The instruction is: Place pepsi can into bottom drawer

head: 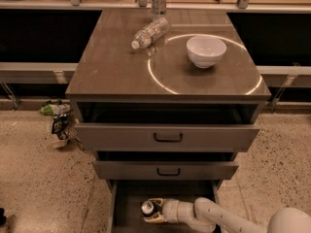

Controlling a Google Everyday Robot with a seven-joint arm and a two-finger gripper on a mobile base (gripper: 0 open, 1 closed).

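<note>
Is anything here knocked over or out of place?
A clear plastic bottle lies on its side on the cabinet top, and litter sits on the floor beside it. The robot's hand holds the pepsi can inside the bottom drawer.

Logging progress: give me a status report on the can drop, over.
Gripper low inside grey-brown bottom drawer, shut on small dark pepsi can. Can not yet released. Middle drawer ajar overhead.

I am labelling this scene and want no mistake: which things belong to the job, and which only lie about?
Job: pepsi can, the gripper holding it low inside the open bottom drawer.
Lying about: white bowl, plastic bottle on its side, silver can, all on the cabinet top.
</note>
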